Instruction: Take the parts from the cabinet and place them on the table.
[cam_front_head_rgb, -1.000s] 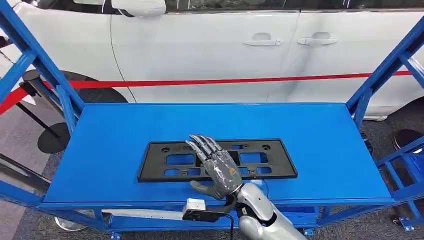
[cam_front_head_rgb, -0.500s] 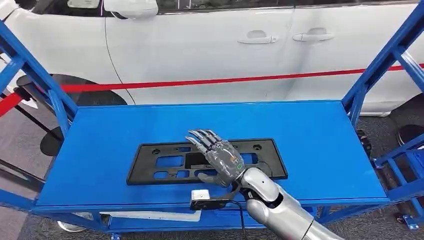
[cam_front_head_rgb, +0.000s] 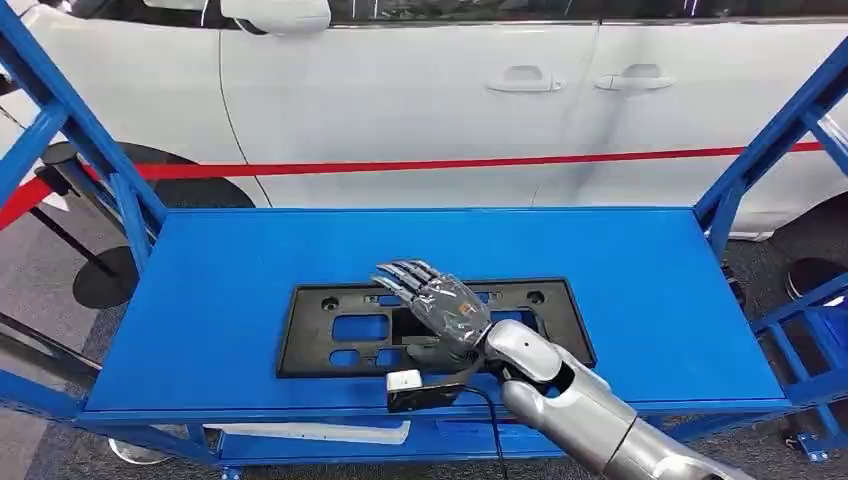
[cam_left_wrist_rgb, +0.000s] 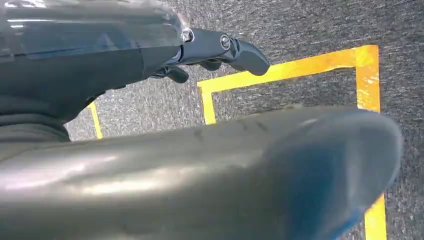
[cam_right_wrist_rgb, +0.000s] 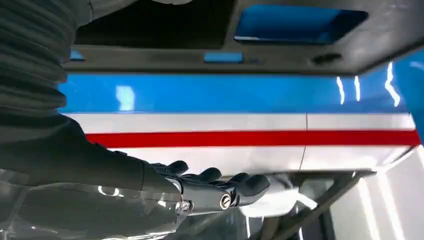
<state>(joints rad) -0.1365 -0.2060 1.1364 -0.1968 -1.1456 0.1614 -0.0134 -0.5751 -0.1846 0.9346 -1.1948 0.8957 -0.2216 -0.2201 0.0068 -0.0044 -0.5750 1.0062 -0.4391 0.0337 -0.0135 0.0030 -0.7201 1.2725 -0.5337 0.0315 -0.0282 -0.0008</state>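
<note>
Flat black rectangular plate frame (cam_front_head_rgb: 340, 330) with cutouts lies on the blue table (cam_front_head_rgb: 640, 290)

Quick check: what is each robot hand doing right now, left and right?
Left robot hand: hangs over the floor, fingers open, nothing in it.
Right robot hand: fingers apart, holding nothing, over the black plate frame on the blue table.

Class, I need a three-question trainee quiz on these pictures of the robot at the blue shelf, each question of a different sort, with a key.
1. True or false: the black plate lies flat on the blue shelf.
2. Which hand is above the plate? A) left B) right
3. Fill in: behind the shelf stands a white ____.

Key:
1. True.
2. B: the right hand, fingers apart, holding nothing. The left hand hangs over the floor.
3. Car.
</note>
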